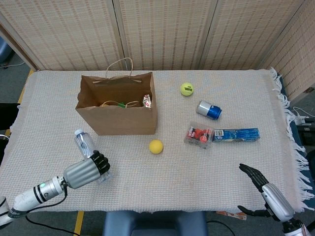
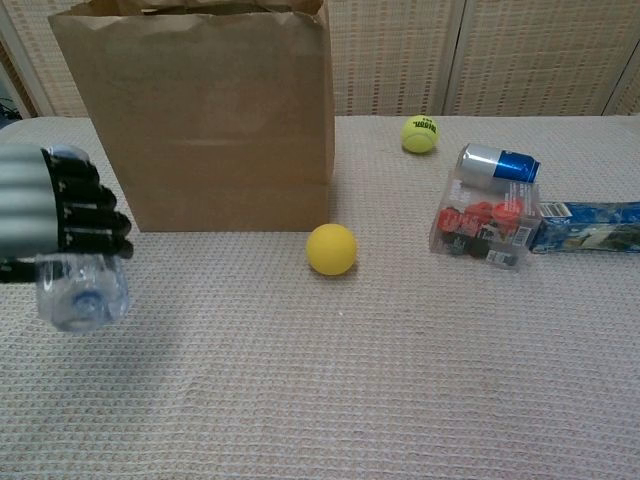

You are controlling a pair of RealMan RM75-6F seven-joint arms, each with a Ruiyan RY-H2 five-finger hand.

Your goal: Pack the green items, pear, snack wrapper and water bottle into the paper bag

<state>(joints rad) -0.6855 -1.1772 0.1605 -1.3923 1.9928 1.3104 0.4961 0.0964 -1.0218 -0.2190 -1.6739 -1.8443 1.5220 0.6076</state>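
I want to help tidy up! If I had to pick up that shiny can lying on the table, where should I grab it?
Grab the can around its round middle, coming down from above. It lies on its side on the cloth, so its curved wall faces up. The berry box sits close in front, so reaching from the top probably avoids bumping it.

The robot's left hand [image 1: 87,170] has a ribbed silver-grey back and black fingers [image 2: 88,214], joined to a white forearm with a black wrist band and a small green light. The right hand [image 1: 266,189] shows the same grey shell and black fingers.
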